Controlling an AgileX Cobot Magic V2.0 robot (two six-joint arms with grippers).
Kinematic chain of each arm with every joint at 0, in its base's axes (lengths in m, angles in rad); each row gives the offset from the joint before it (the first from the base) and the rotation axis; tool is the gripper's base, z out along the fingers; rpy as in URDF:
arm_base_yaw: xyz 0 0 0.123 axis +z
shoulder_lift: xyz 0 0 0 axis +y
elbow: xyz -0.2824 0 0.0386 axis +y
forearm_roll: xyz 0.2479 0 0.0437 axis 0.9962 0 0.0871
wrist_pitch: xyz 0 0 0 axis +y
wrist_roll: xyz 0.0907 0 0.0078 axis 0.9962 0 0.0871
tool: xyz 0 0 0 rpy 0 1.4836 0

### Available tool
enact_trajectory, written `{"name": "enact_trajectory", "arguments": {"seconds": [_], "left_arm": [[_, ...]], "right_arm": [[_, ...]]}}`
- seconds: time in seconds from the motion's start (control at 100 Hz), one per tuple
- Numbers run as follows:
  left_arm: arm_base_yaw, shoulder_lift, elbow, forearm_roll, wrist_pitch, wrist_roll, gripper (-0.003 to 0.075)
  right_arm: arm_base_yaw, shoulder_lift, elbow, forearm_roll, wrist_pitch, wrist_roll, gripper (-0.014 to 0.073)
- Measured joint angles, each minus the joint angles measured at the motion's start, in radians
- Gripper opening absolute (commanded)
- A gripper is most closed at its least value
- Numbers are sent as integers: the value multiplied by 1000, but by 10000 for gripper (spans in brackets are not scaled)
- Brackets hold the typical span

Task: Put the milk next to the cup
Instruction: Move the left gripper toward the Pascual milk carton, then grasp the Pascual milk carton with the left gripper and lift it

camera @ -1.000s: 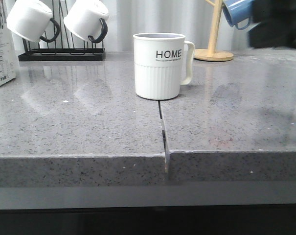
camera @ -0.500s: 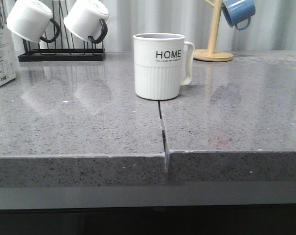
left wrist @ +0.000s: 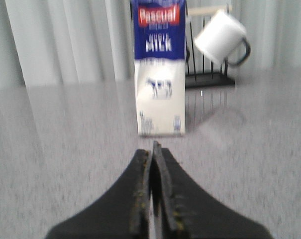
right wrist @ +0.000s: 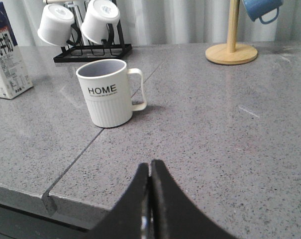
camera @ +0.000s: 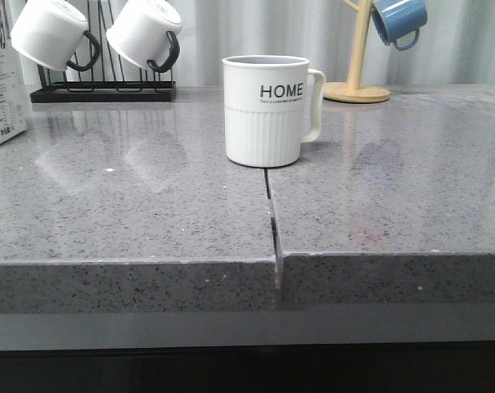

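The milk (left wrist: 159,69) stands upright near the far left corner of the worktop (camera: 149,213), and the left gripper (left wrist: 153,164) lines up on it with its fingers pressed together, holding nothing. That is the first worry: those fingers need to spread before closing in, or they simply nudge a tall, top-heavy carton over. The cup (camera: 267,109) sits well apart from the carton, mid-worktop well short of the far edge, right on the seam between the two slabs. A high or off-centre pinch could let the carton swing or slip during the carry, and a careless set-down could bump the cup or catch the seam. The right gripper (right wrist: 150,199) hangs back over the near edge, also pressed together and empty.
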Motion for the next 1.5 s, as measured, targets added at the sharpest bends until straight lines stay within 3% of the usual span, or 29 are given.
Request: {"name": "enact_trajectory", "arguments": {"seconds": [0.32,0.49,0.66,0.73,0.74,0.8,0.85,0.92,1.05,1.36,1.5], "left_arm": [[0,0,-2,0,-102,0,-21],[0,23,-118,-2,144,0,-21],[0,211,-326,-2,332,0,7],[0,298,-392,0,369,0,131],[0,306,-403,0,371,0,185],[0,376,-443,0,380,0,340],[0,427,-471,0,381,0,536],[0,491,-498,0,375,0,724],[0,594,-521,0,324,0,630],[0,809,-528,0,0,0,623],[-9,882,-552,0,-69,-2,620]], "right_arm": [[0,0,0,1,0,0,-69],[0,0,0,1,0,0,-69],[0,0,2,1,0,0,-69],[0,0,2,1,0,0,-69],[0,0,2,1,0,0,-69],[0,0,2,1,0,0,-69],[0,0,2,1,0,0,-69],[0,0,2,1,0,0,-69],[0,0,2,1,0,0,-69],[0,0,2,1,0,0,-69],[0,0,2,1,0,0,-69]]}}
